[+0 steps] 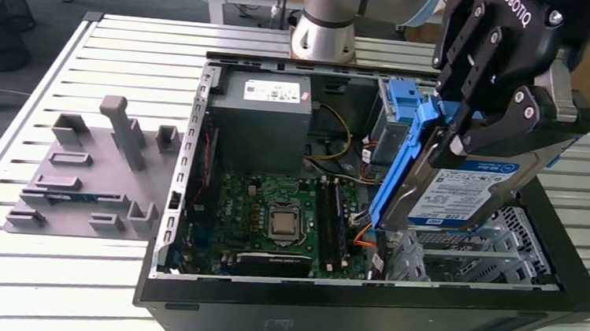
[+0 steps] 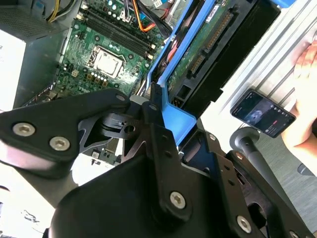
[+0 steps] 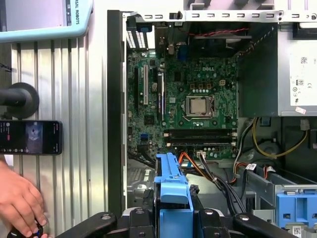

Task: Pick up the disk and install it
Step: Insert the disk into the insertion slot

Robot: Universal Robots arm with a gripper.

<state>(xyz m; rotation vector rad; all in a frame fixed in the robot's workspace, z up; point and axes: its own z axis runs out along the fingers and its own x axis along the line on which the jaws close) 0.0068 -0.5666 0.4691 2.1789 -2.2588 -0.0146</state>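
1. Above the open black computer case [image 1: 369, 302], at the exterior view's right, one black two-fingered gripper [image 1: 497, 142] was clamped shut on the one disk [image 1: 461, 198], a flat silver metal hard drive in a blue plastic carrier frame.
2. The disk hung tilted, one end up in the fingers. Its lower end reached down to the case's perforated metal drive cage [image 1: 500, 245], and it was not yet seated.
3. Both wrist views showed the grip close up. In the second wrist view the gripper [image 2: 163, 124] pinched the blue frame, with the disk's [image 2: 208, 44] green circuit side in sight. In the first wrist view the blue frame of the disk [image 3: 172, 183] rose from between the gripper's [image 3: 173, 215] fingers.
4. Inside the case lay one green motherboard [image 1: 270, 211] with one square silver processor socket [image 1: 284, 218], and one grey power supply box [image 1: 261, 127].
5. Labels counted two: a white-and-blue one on the disk and a white sticker [image 1: 275, 93] on the power supply box. White lettering also ran along the gripper's body.
6. On the slatted metal table [image 1: 54, 289], at the exterior view's left of the case, sat one grey plastic fixture [image 1: 94, 177] with upright posts.
7. One dark phone [image 3: 29, 137] with a lit screen lay beside the case, and one person's hand [image 3: 17, 201] rested near it.
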